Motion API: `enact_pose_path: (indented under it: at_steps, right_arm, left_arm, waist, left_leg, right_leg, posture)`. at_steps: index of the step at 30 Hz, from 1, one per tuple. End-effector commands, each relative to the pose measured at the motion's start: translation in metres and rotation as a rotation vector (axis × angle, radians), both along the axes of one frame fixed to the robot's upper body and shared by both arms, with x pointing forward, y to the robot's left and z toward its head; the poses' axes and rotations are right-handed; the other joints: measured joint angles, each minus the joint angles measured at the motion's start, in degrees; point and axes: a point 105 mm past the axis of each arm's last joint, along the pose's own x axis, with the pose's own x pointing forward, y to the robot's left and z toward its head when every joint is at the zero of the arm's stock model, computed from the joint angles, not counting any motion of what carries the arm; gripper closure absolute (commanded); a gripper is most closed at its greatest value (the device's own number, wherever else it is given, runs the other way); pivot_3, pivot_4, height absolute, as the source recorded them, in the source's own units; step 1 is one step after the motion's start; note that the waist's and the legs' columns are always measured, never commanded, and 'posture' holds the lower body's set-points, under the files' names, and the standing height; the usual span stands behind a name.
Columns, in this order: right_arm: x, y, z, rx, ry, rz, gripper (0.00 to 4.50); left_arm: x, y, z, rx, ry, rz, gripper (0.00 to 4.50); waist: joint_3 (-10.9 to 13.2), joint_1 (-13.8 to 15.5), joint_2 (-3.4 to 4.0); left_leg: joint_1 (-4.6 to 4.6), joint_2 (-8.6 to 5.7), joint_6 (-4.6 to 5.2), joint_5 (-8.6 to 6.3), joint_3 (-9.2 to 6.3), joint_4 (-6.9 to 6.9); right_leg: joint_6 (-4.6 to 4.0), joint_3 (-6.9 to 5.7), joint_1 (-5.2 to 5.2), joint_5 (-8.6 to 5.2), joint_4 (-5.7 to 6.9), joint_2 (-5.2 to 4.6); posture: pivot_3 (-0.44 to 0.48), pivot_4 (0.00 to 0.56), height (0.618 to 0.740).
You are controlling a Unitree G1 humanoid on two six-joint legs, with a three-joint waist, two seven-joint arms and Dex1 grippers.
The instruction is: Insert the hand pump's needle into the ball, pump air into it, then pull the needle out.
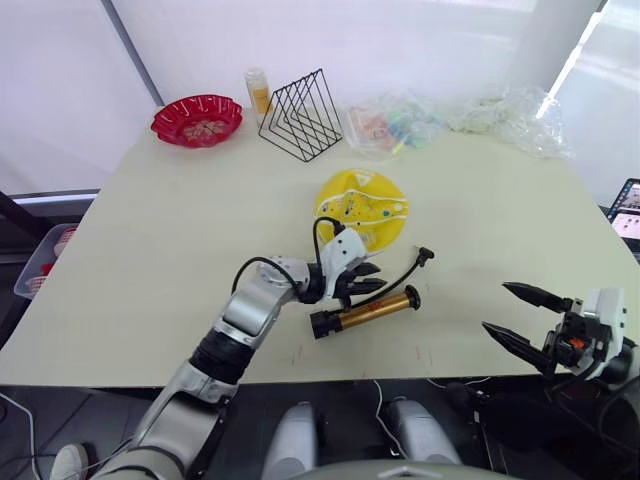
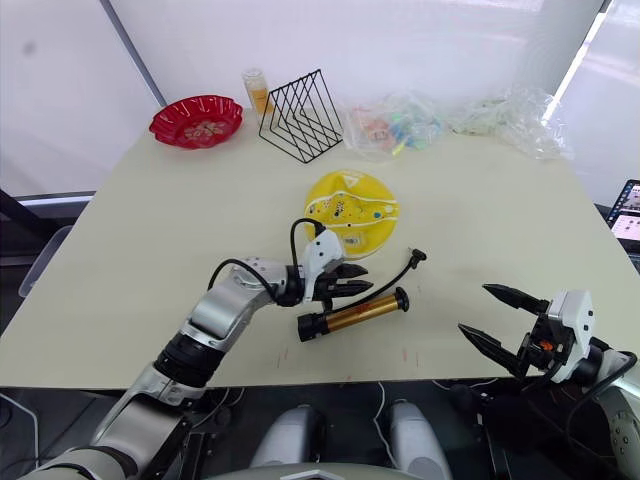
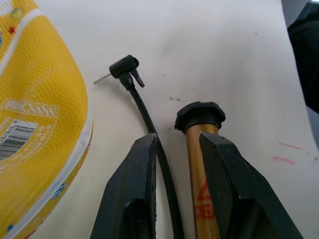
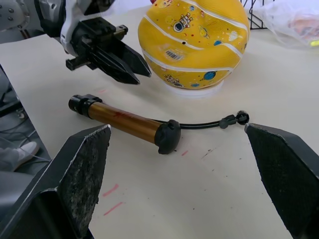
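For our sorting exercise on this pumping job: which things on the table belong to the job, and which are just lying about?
Belongs to the job:
- hand pump
- needle on the hose end
- ball

Just lying about:
- red bowl
- black wire rack
- small bottle
- clear plastic bags

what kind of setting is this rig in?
Probably an indoor lab or test bench: a plain pale table against white panel walls, set with staged props such as a red scalloped bowl, a black wire rack and clear plastic bags.
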Motion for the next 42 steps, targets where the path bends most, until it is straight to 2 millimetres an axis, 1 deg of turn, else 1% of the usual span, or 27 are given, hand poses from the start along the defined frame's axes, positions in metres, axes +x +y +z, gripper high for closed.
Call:
enact_pose_path:
  at_steps: [1, 12, 18, 25, 30, 34, 37, 40, 41, 42]
  right_arm:
    - [-0.002, 0.004, 0.014, -0.007, -0.05, 0.017, 0.0]
    - [-0.004, 0.01, 0.02, -0.003, -0.064, 0.019, 0.0]
    - [-0.004, 0.01, 0.023, -0.004, -0.069, 0.015, 0.0]
    - [-0.006, 0.012, 0.024, -0.005, -0.068, 0.012, 0.0]
    - [-0.01, 0.013, 0.022, -0.006, -0.058, 0.008, 0.0]
    - [-0.012, 0.012, 0.022, -0.005, -0.052, 0.004, 0.0]
    - [-0.013, 0.011, 0.021, -0.006, -0.047, 0.001, 0.0]
    - [-0.014, 0.01, 0.02, -0.006, -0.04, -0.003, 0.0]
    - [-0.014, 0.01, 0.02, -0.006, -0.039, -0.003, 0.0]
    - [-0.014, 0.01, 0.02, -0.006, -0.038, -0.003, 0.0]
  left_arm:
    - [0.001, -0.01, -0.001, 0.038, -0.038, -0.006, 3.03]
    - [0.01, -0.031, -0.016, 0.115, -0.043, 0.062, 3.03]
    - [0.015, -0.039, -0.032, 0.174, -0.024, 0.076, 3.03]
    - [0.022, -0.048, -0.044, 0.209, -0.006, 0.091, 3.03]
    - [0.02, -0.054, -0.053, 0.226, 0.031, 0.083, 3.03]
    - [0.019, -0.054, -0.058, 0.238, 0.051, 0.078, 3.03]
    - [0.015, -0.055, -0.06, 0.226, 0.08, 0.058, 3.03]
    - [0.009, -0.055, -0.062, 0.219, 0.095, 0.044, 3.86]
    - [0.008, -0.054, -0.063, 0.22, 0.095, 0.039, 4.32]
    - [0.007, -0.054, -0.063, 0.221, 0.096, 0.038, 4.46]
  waist:
    - [0.0, 0.05, 0.0]
    - [0.0, 0.23, -0.01]
    - [0.0, 0.23, -0.01]
    - [0.01, 0.25, -0.01]
    - [0.0, 0.29, -0.01]
    - [-0.01, 0.33, 0.0]
    - [-0.01, 0.33, 0.0]
    - [-0.01, 0.3, 0.0]
    - [-0.01, 0.29, 0.0]
    - [-0.01, 0.29, 0.0]
  left_leg:
    - [0.0, 0.0, 0.0, 0.0, 0.0, 0.0]
    - [0.0, -0.02, 0.0, 0.0, -0.01, 0.04]
    - [0.0, -0.03, 0.0, 0.0, -0.01, 0.04]
    - [-0.02, -0.05, 0.0, 0.0, -0.02, 0.04]
    - [-0.01, -0.06, 0.0, 0.0, -0.04, 0.04]
    - [0.0, -0.08, 0.0, 0.0, -0.04, 0.07]
    - [0.0, -0.08, 0.0, 0.0, -0.04, 0.08]
    - [0.0, -0.08, 0.0, 0.0, -0.05, 0.08]
    - [0.0, -0.08, 0.0, 0.0, -0.05, 0.07]
    - [0.0, -0.08, 0.0, 0.0, -0.06, 0.07]
  right_leg:
    - [0.0, 0.0, 0.0, 0.0, 0.01, 0.0]
    - [0.02, 0.01, 0.0, -0.01, 0.06, 0.0]
    - [0.02, 0.01, 0.0, -0.02, 0.08, 0.0]
    - [0.04, 0.02, 0.0, -0.03, 0.07, 0.0]
    - [0.05, 0.01, 0.0, -0.04, 0.08, 0.0]
    - [0.03, 0.02, 0.02, -0.06, 0.09, -0.01]
    - [0.01, 0.03, 0.02, -0.07, 0.09, -0.02]
    - [0.02, 0.02, 0.02, -0.07, 0.09, -0.02]
    - [0.03, 0.02, 0.02, -0.06, 0.09, -0.02]
    - [0.04, 0.02, 0.02, -0.06, 0.09, -0.02]
  posture:
    - [0.0, 0.15, 0.735]
    - [0.0, 0.15, 0.735]
    - [0.0, 0.15, 0.735]
    - [0.0, 0.15, 0.735]
    - [0.0, 0.15, 0.735]
    - [0.0, 0.15, 0.735]
    - [0.0, 0.15, 0.735]
    - [0.0, 0.15, 0.735]
    - [0.0, 0.15, 0.735]
    - [0.0, 0.15, 0.735]
